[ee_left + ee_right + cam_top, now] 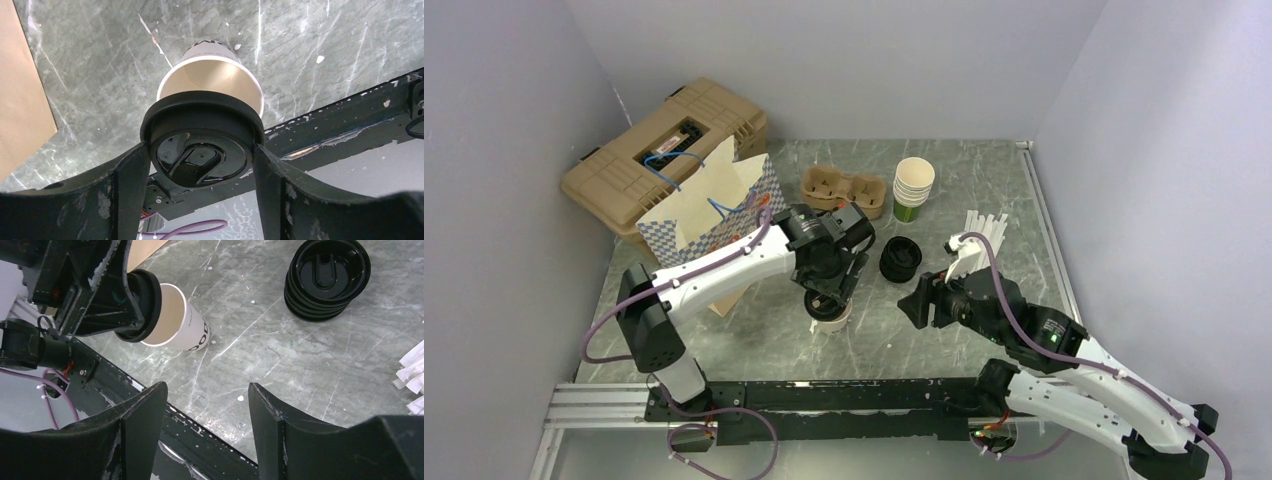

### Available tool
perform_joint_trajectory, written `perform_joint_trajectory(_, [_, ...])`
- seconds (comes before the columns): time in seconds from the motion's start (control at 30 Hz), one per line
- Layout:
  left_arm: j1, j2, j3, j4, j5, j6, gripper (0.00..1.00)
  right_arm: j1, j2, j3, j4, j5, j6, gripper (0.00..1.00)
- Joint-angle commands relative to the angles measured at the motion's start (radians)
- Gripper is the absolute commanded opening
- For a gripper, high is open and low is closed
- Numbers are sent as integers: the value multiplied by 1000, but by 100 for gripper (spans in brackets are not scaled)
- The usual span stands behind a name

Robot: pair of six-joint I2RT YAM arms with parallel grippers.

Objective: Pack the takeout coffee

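Left claw (pixel 200 162) clamps a round black plastic lid (pixel 200 117) over the small pale paper cup (pixel 210 75), upright on the worktop (pixel 100 75) (lid not yet seated); right claw (pixel 207 405) spread, empty. Packing remains.

Black lettering on the paper cup (pixel 190 327), too blurred to read, nothing else legible

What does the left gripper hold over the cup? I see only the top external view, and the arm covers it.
Observer: The left gripper is shut on a black lid, clear in its wrist view.
Operator: Is the lid seated on the cup?
Observer: No. The cup is upright, and its open mouth shows past the lid.
Operator: Does the right gripper hold anything?
Observer: No, the right gripper is open and empty above the table.
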Motion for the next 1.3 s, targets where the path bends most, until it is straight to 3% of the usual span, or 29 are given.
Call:
perform_joint_trajectory(0.0, [-8, 18, 36, -17, -28, 5, 44, 2, -17, -16, 11, -1, 19, 64])
perform_joint_trajectory(1.27, [-23, 131, 80, -17, -4, 30, 45, 2, -27, -23, 9, -8, 14, 64])
